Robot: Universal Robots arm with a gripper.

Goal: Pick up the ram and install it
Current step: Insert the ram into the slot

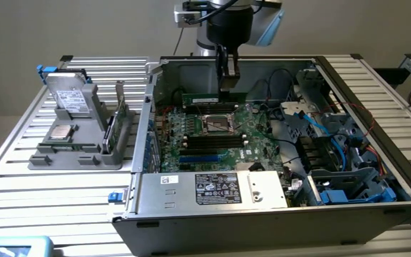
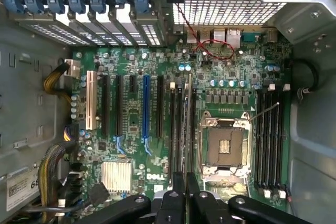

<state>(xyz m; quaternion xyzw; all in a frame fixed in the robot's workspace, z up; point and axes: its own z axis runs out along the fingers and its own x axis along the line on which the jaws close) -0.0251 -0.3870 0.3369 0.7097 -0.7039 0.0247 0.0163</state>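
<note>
Firmly, ram [image 1: 204,99] clamped in gripper [image 1: 228,90]

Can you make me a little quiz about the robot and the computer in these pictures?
1. True or false: the gripper is shut on the ram.
2. Where is the ram, compared with the computer case? A) outside it B) inside it, at the motherboard C) underneath it
3. Fill in: the grey holder stands at the exterior view's ____ of the case.
Key: 1 true; 2 B; 3 left.
</note>
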